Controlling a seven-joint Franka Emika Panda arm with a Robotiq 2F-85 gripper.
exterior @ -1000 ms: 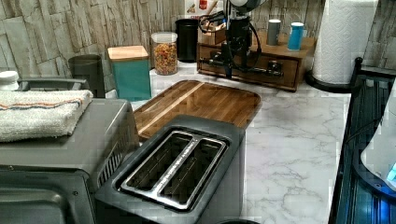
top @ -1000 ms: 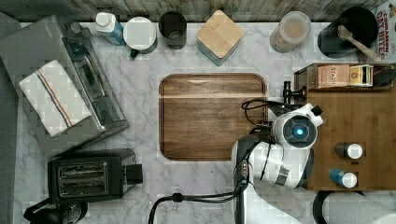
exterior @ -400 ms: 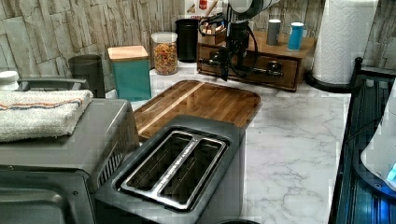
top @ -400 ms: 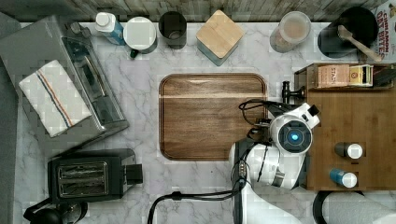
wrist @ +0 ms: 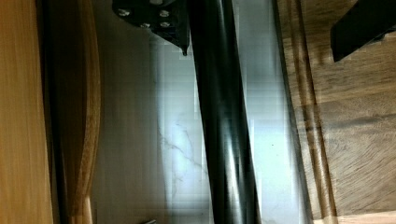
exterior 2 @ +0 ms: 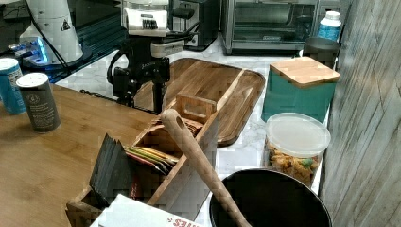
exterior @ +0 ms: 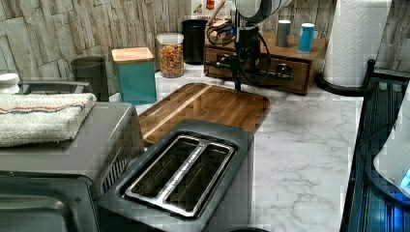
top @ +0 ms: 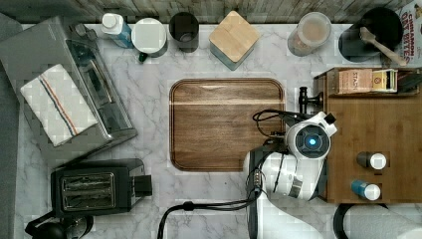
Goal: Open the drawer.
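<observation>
The drawer (exterior: 297, 79) is the wide brown front of the bamboo box unit (top: 370, 124) at the top view's right, and it looks slightly open. Its long black bar handle (wrist: 219, 121) stands off the front on posts (top: 304, 97). My gripper (wrist: 259, 46) hangs straight down in front of the drawer, open. One finger (wrist: 154, 18) rests against the bar and the other finger (wrist: 364, 28) stands well apart on the tray side. The left view shows the gripper (exterior: 240, 72) at the handle's middle, and the right view shows its two fingers apart (exterior 2: 142, 101).
A dark wooden tray (top: 226, 124) lies on the marble just beside the handle. Two bottles (top: 373, 160) and a tea-bag caddy (top: 368, 80) stand on the box top. A toaster (top: 97, 186), toaster oven (top: 64, 89), teal canister (top: 234, 37) and paper roll (exterior: 358, 41) ring the counter.
The wrist has shifted slightly toward the top view's left, across the handle. The drawer front looks to have come out slightly.
</observation>
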